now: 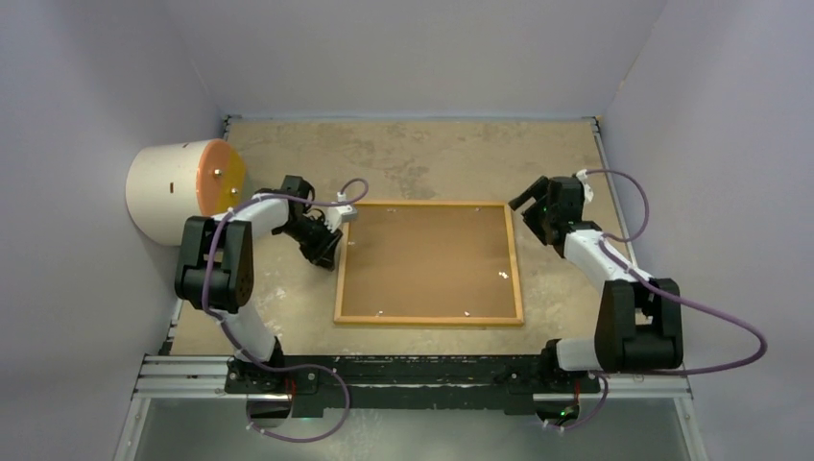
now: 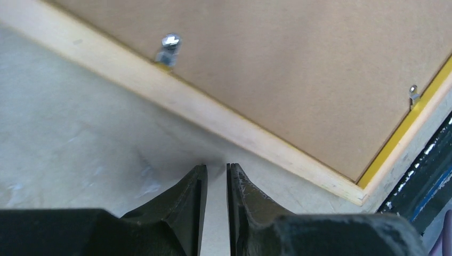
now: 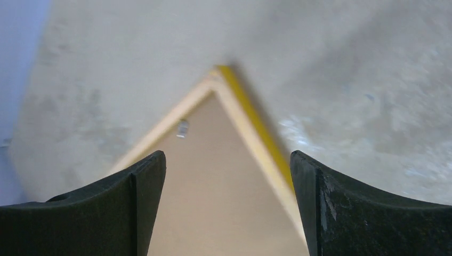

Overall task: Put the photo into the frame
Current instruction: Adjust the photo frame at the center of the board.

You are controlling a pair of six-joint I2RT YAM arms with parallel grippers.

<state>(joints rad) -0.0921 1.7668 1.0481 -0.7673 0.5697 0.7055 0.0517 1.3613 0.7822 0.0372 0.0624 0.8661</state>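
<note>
The table [image 1: 403, 154] carries the frame [image 1: 429, 318] flat and face down, wood back up, with yellow showing along its outer and inner edges and the brown board [image 1: 427, 259] seated inside it. I can't see the photo, and can't tell whether it lies under that board. The left gripper [image 2: 216, 168] sits just beside the frame's left rail, jaws parted a mere slit, gripping nothing. The right gripper [image 3: 226, 160] hangs over the frame's far right corner, spread wide and empty. The frame looks light and stiff but thin, and probably fragile, so I'd take it by a rail's edge, clear of the small metal tabs [image 2: 169, 45].
</note>
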